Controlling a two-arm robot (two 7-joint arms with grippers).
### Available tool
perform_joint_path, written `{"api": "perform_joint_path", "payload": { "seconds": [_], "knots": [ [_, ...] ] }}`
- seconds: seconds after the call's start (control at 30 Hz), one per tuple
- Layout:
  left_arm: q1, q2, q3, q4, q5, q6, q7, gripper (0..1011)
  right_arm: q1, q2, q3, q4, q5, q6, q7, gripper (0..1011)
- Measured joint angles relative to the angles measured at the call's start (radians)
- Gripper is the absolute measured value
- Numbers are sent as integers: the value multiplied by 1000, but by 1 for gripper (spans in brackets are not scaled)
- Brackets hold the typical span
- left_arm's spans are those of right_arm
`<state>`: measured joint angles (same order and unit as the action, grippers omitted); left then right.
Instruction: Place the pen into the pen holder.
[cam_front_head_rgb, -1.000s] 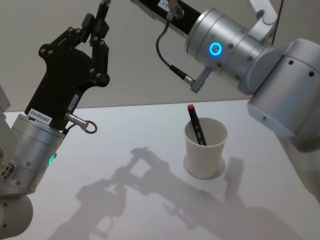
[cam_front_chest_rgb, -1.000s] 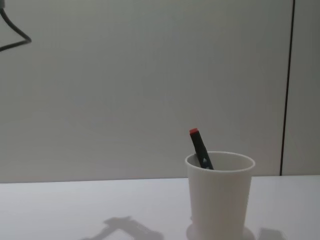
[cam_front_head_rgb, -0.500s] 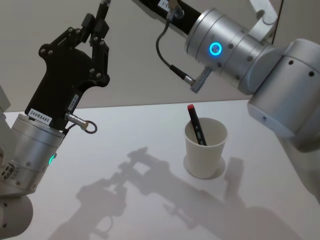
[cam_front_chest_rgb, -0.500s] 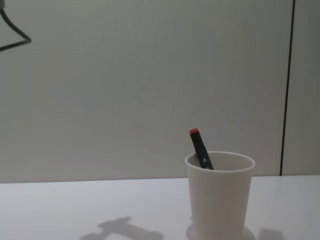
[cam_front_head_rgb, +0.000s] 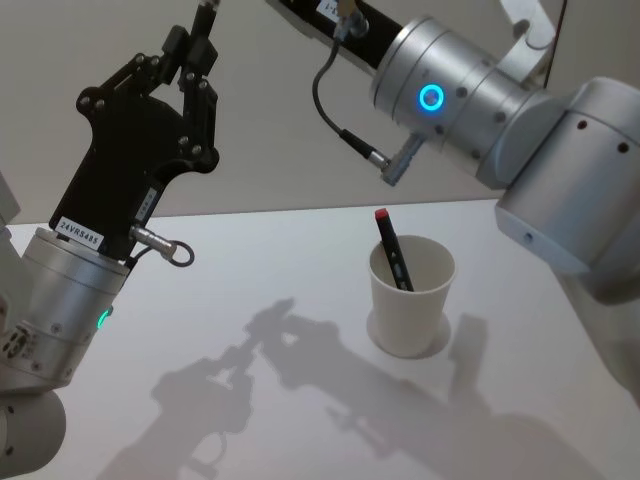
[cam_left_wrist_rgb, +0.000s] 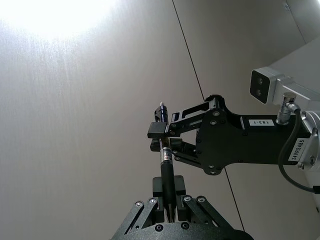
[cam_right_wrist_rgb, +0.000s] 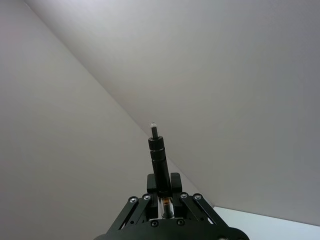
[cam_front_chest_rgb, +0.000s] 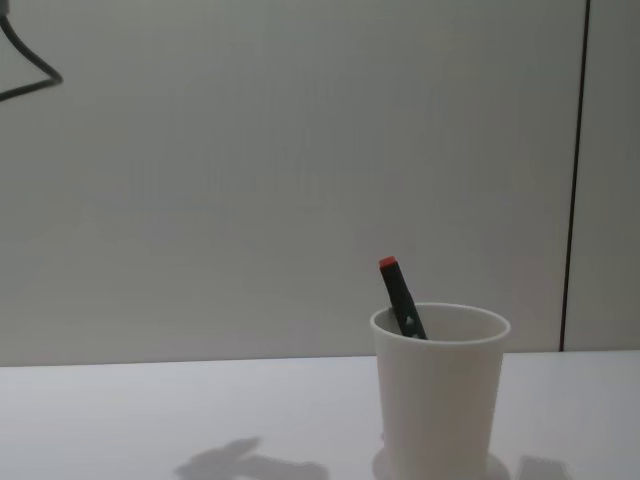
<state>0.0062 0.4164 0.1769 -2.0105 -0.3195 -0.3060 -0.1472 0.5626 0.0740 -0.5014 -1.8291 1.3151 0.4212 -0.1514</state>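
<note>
Left gripper (cam_left_wrist_rgb: 170, 194) and right gripper (cam_right_wrist_rgb: 162, 189) each clamp a slim black pen (cam_left_wrist_rgb: 166, 165). Lower yours upright into the white paper cup (cam_front_head_rgb: 410, 305), beside its red-capped pen (cam_front_head_rgb: 392, 250).

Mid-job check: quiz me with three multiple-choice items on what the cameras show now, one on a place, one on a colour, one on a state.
1. Where is the pen?
A. Flat on the table beside the cup
B. Inside the pen holder
C. Lying under the left arm

2. What colour is the pen's upper end?
A. Red
B. Blue
C. Green

3. How does the pen holder stand?
A. Tipped on its side
B. Lifted in the air
C. Upright on the table

Answers: 1 B, the pen's lower part is inside the rim; 2 A, the end above the rim is red; 3 C, its base sits on the table with the mouth up.
</note>
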Motion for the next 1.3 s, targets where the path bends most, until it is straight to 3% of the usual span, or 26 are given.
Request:
{"api": "perform_joint_path", "payload": {
  "seconds": [0.57, 0.67, 1.1, 1.3],
  "knots": [
    [0, 0, 0, 0, 0, 0, 0, 130, 0, 0, 0, 0, 1, 0, 0, 144],
    [0, 0, 0, 1, 0, 3, 0, 166, 0, 0, -1, -1, 2, 0, 1, 144],
    [0, 0, 0, 1, 0, 3, 0, 570, 6, 2, 3, -5, 2, -13, 10, 144],
    [0, 0, 0, 0, 0, 2, 0, 728, 20, 17, 26, -27, 2, -46, 27, 144]
  ]
}}
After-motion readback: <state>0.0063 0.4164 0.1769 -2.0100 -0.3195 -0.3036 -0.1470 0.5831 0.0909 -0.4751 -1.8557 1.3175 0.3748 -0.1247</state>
